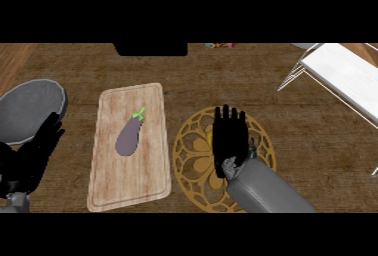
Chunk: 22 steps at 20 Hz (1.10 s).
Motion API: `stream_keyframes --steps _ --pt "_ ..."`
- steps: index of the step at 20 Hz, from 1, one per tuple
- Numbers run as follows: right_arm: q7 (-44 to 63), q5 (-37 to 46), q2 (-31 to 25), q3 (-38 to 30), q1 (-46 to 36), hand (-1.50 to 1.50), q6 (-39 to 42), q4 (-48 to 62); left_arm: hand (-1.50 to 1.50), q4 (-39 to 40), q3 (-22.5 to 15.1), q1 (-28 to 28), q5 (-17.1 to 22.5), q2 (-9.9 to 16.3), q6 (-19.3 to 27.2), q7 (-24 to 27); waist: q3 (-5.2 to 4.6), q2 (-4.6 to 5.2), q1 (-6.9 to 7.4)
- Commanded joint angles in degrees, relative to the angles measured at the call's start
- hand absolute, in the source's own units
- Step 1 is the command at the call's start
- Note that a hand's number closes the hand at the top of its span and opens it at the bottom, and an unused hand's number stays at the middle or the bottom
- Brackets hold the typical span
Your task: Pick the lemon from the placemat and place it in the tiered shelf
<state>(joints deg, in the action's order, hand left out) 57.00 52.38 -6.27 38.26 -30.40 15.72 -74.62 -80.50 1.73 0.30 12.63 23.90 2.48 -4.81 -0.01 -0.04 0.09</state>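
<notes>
A round golden openwork placemat point(190, 150) lies at the middle of the counter. My right hand point(229, 136) hovers flat over its centre, fingers straight and pointing away from me, open. I see no lemon; the hand and forearm cover the mat's middle and whatever lies there. The white tiered shelf point(341, 75) stands at the far right, apart from the hand. At the left edge my left hand point(33, 155) rests open with its fingers up.
A wooden cutting board point(148, 170) with a purple eggplant point(129, 136) on it lies left of the placemat. A grey round pan point(29, 110) sits at the far left. A dark object point(150, 49) is at the back edge.
</notes>
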Motion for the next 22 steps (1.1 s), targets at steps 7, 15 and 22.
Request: stream_keyframes --steps 7,15,22 --pt "-6.4 6.98 3.75 -7.94 -0.7 -1.5 -1.17 10.25 0.0 0.78 3.58 1.24 -2.26 -0.93 -3.9 1.35 0.01 0.06 0.24" --pt "-13.42 8.84 3.85 -11.41 1.9 1.5 -3.04 13.28 0.0 1.72 4.96 -1.49 -4.05 -3.29 -4.02 0.04 0.01 0.07 0.06" --pt "-16.06 14.59 3.65 -10.36 2.04 1.5 -5.49 13.81 0.0 -0.11 5.8 0.47 -5.83 -3.96 -4.32 0.3 0.01 0.06 0.17"
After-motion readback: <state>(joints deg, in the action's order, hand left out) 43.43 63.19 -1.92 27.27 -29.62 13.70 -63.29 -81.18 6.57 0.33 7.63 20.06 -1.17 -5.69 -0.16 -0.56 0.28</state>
